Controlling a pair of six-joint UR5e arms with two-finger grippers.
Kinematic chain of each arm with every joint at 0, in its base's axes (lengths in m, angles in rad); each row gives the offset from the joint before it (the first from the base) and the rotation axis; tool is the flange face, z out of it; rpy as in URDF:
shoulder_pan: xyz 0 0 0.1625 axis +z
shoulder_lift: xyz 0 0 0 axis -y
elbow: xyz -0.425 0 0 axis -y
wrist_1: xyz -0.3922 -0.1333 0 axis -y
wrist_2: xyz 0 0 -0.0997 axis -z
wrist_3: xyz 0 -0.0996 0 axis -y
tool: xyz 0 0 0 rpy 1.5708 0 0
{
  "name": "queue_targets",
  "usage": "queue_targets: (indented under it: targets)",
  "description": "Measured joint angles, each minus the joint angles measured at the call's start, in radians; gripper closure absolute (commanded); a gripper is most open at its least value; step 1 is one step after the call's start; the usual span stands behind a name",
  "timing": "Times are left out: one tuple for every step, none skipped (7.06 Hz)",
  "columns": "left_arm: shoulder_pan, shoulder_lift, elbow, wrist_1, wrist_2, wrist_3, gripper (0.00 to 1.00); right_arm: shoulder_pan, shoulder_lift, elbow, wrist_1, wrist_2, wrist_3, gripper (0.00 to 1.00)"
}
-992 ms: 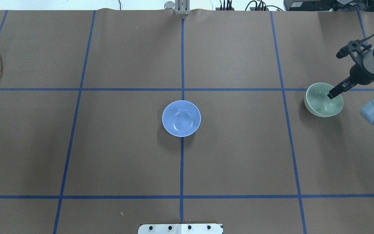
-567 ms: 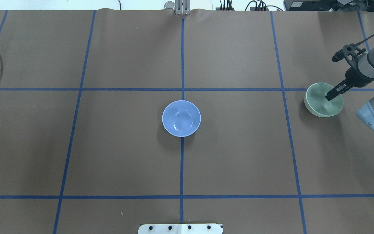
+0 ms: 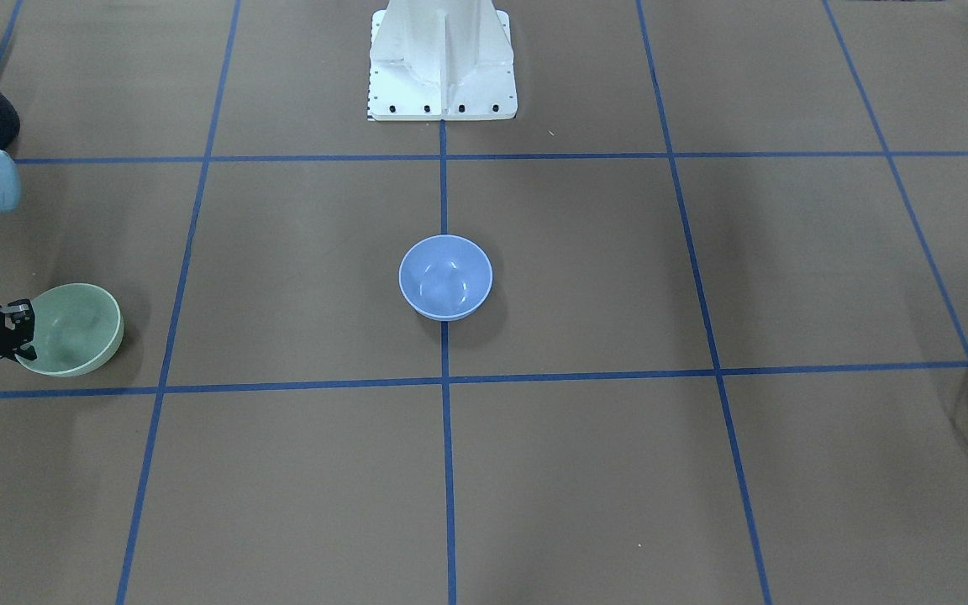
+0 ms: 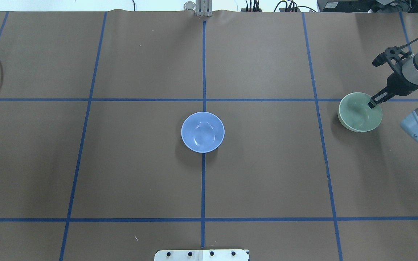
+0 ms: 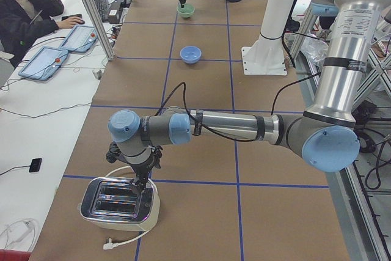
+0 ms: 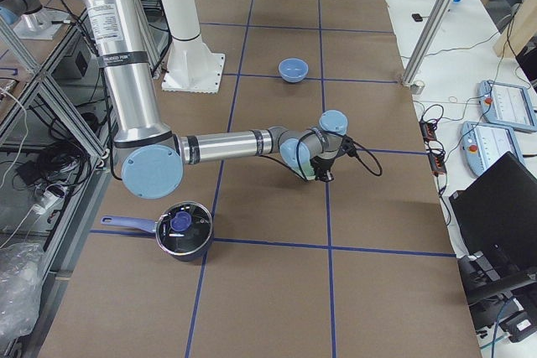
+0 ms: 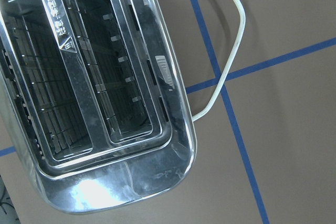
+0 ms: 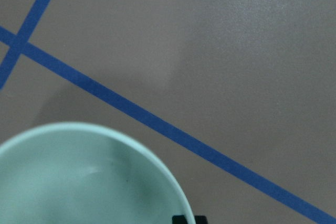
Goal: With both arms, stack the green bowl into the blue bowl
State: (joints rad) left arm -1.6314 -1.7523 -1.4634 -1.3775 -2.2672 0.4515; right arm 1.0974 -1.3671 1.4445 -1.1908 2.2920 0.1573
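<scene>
Pale green bowl [image 4: 356,117] (rim up) is well apart from blue bowl [image 4: 202,132].

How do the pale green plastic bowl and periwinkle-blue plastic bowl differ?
The green bowl sits far to the robot's right; the blue bowl sits mid-table on a tape line. The right gripper grips the green bowl's rim; nothing touches the blue bowl. Both are round, upright, empty, similar in size.
</scene>
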Motion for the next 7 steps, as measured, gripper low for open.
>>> queue_targets:
  targets:
    - [0.000, 0.000, -0.002, -0.001, 0.000, -0.031, 0.01, 0.018, 0.015, 0.008, 0.001, 0.043, 0.045, 1.00]
    - [0.001, 0.000, -0.007, -0.002, 0.000, -0.081, 0.01, 0.023, 0.037, 0.031, 0.006, 0.076, 0.151, 1.00]
    - [0.001, 0.002, -0.010, -0.004, -0.001, -0.111, 0.01, 0.004, 0.070, 0.063, 0.010, 0.086, 0.298, 1.00]
    - [0.001, 0.005, -0.011, -0.005, -0.001, -0.124, 0.01, -0.053, 0.132, 0.096, 0.013, 0.074, 0.487, 1.00]
    - [0.001, 0.007, -0.012, -0.006, -0.002, -0.129, 0.01, -0.137, 0.221, 0.113, 0.013, 0.021, 0.684, 1.00]
    - [0.002, 0.009, -0.010, -0.007, -0.002, -0.131, 0.01, -0.224, 0.299, 0.125, 0.012, -0.058, 0.846, 1.00]
    - [0.002, 0.011, -0.009, -0.007, -0.002, -0.132, 0.01, -0.302, 0.353, 0.139, 0.006, -0.138, 0.969, 1.00]
